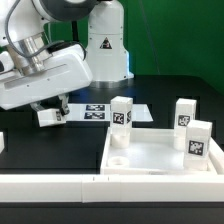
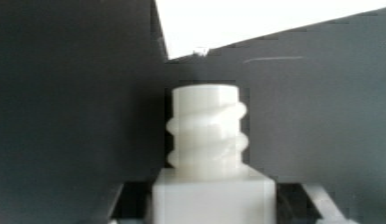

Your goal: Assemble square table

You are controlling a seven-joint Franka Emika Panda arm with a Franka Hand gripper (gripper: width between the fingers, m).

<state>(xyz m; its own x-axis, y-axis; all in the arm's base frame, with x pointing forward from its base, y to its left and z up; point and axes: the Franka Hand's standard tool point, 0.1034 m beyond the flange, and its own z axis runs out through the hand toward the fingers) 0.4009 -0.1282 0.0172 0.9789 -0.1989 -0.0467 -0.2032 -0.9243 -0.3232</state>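
On the black counter, the white plastic square slab with raised rim sat at five o'clock with three short white tagged legs upright. At nine o'clock, the pincer held the fourth leg, apparently left to fit.

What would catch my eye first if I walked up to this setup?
Probably the big white robot arm on the exterior view's left, its tool gripping a short white leg with a ridged, screw-like tip. Next, the white square tabletop in front, three tagged legs standing upright in its corners.
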